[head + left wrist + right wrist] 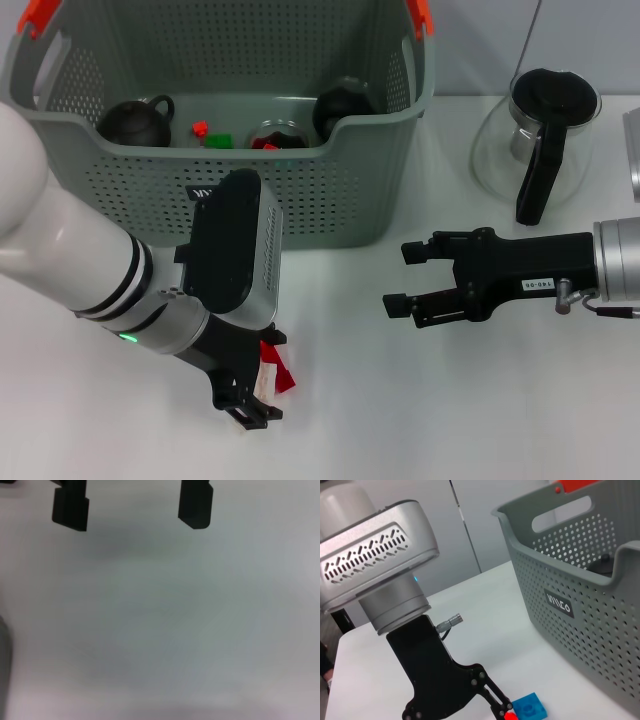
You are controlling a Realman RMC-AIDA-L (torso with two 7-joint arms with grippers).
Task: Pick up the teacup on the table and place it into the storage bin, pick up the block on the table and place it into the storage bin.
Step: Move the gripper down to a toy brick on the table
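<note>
**Status.** The left gripper (258, 392) is low over the bench (480, 400) at 7 o'clock, jaws apart and holding nothing. The block (530, 707), blue with a red part, lies on the bench right at its fingers. Whether it sits squarely between them cannot be told. The right gripper (400, 277) hovers at 3 o'clock, open and empty. The storage bin (330, 205) stands at 12 o'clock. Dark vessels already lie in it, and no teacup shows on the bench.

**Hazards.**
- Off-centre closure: one finger may push the block aside or pinch a corner, so it slips during the lift.
- Low lift: the block or wrist may strike the storage bin's near wall.
- Right arm travel: the glass kettle (540, 130) stands at 2 o'clock, near it.
</note>
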